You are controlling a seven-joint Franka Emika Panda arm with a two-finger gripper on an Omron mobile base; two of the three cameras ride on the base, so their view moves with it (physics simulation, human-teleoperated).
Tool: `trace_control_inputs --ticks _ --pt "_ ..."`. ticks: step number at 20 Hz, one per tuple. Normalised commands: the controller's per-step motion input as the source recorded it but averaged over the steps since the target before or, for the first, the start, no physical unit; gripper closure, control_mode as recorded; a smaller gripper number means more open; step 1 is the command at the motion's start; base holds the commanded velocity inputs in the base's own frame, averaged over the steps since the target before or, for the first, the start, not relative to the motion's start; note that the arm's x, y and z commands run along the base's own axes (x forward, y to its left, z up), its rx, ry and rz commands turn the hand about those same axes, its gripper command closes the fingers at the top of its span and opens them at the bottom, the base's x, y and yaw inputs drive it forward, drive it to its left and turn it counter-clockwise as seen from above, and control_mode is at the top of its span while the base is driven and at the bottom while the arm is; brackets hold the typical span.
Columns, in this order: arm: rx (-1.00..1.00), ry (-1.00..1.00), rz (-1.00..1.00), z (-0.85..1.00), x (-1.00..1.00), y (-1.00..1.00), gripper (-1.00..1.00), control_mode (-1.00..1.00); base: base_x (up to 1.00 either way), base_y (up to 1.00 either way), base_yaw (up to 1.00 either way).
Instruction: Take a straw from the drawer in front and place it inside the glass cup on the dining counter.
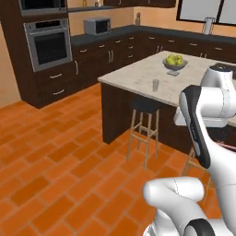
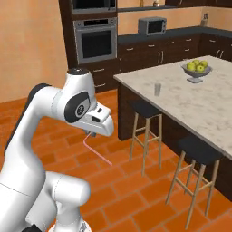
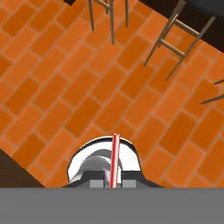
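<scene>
Claw (image 2: 92, 134) left of centre, clamped on straw (image 2: 99, 151) over brick floor; glass cup (image 2: 157, 89) on desk (image 2: 204, 108) upper right.

Base views share island (image 1: 138, 76); hand view floorward.

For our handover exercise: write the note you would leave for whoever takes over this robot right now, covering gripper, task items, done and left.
Gripper: shut on the straw, which hangs down over the brick floor.
Glass cup: upright near the edge of the dining counter, apart from the fruit bowl, with no straw in it.
Done: straw picked up.
Left: bring the straw to the glass cup and set it inside.
</scene>
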Motion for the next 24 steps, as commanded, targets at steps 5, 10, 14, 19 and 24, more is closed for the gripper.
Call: trace_control_inputs --ticks 5,10,14,19,24 --pt "0.00 0.00 0.00 0.00 0.00 0.00 1.00 1.00 0.95 0.90 -0.48" --pt "0.00 0.00 0.00 0.00 0.00 0.00 1.00 1.00 0.93 0.85 -0.48" --pt "0.00 0.00 0.00 0.00 0.00 0.00 1.00 1.00 0.93 0.78 -0.49" --pt "0.00 0.00 0.00 0.00 0.00 0.00 1.00 1.00 0.99 0.50 -0.46" --pt "0.00 0.00 0.00 0.00 0.00 0.00 1.00 1.00 1.00 0.27 -0.41"
